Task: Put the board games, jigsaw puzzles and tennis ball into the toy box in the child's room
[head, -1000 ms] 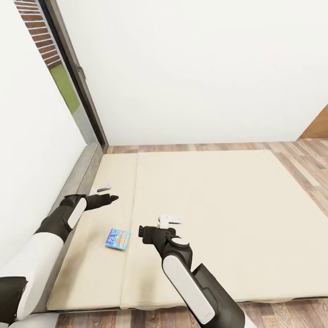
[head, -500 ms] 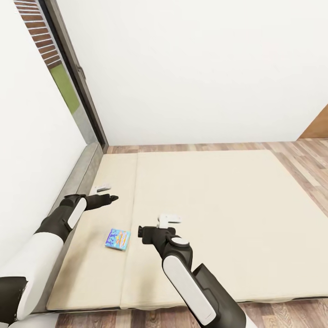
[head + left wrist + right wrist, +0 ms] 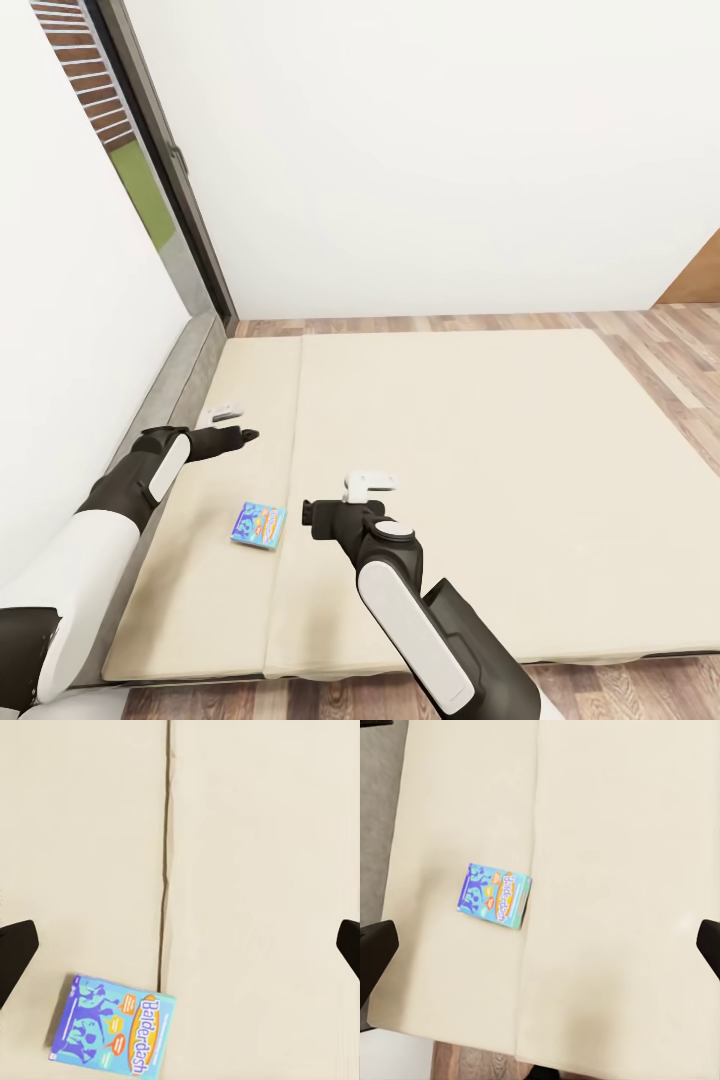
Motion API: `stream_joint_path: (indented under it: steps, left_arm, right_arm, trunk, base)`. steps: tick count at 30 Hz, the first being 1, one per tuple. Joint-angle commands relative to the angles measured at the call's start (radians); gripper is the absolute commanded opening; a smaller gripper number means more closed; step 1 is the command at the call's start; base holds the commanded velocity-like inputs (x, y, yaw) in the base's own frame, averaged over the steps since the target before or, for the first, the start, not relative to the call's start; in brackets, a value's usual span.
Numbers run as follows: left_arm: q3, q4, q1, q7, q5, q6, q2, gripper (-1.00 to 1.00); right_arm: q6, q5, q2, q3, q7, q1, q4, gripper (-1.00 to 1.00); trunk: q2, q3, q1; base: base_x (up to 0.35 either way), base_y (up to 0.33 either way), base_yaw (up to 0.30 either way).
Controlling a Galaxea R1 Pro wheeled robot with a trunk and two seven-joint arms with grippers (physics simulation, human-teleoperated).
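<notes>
1. My right gripper (image 3: pixel 312 519) sits low in the middle of the head view, hovering over the bed (image 3: pixel 450 450) just right of the mattress seam. In the right wrist view its two dark fingertips (image 3: pixel 376 952) show at the far left and right edges of the frame, so the jaws stand wide with nothing between them.

2. My left gripper (image 3: pixel 250 434) is left of centre in the head view, reaching out over the narrow left part of the mattress. Its wrist view shows one dark fingertip (image 3: pixel 15 949) at each side edge, again spread wide and holding nothing.

3. The blue board game (image 3: pixel 258 524) lies flat on the left mattress part, just left of the seam, in the lower left of the head view. It is between my two grippers, nearer the right one, and touched by neither. In the left wrist view it lies at the lower left of the frame (image 3: pixel 112 1033), lettered Balderdash; in the right wrist view it lies left of centre (image 3: pixel 495 895).

4. The grey headboard (image 3: pixel 165 400) runs along the left edge of the bed in the head view, against the white wall (image 3: pixel 420 150).

5. Wood-plank floor (image 3: pixel 660 340) shows at the right and along the bottom edge of the head view.
</notes>
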Motion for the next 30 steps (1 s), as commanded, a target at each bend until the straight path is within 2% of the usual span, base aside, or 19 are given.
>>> stream_joint_path:
  steps: [1, 9, 30]
  left_arm:
    - [-0.003, -0.001, -0.001, 0.004, 0.0, 0.003, 0.001, 1.0]
    - [-0.003, -0.001, -0.001, 0.078, 0.002, 0.002, -0.002, 1.0]
    - [-0.003, -0.001, -0.001, 0.091, 0.002, 0.0, -0.002, 1.0]
  right_arm:
    - [0.003, -0.008, 0.0, 0.001, -0.01, -0.001, -0.001, 1.0]
    - [0.002, -0.008, 0.0, 0.001, -0.01, -0.001, -0.001, 1.0]
    - [0.006, -0.008, 0.0, -0.003, -0.012, -0.002, -0.003, 1.0]
  trunk:
    - [-0.002, -0.002, 0.001]
    - [-0.002, -0.002, 0.001]
    - [-0.002, -0.029, 0.001]
  base:
    - [0.0, 0.0, 0.0]
    - [0.0, 0.0, 0.0]
    - [0.0, 0.0, 0.0]
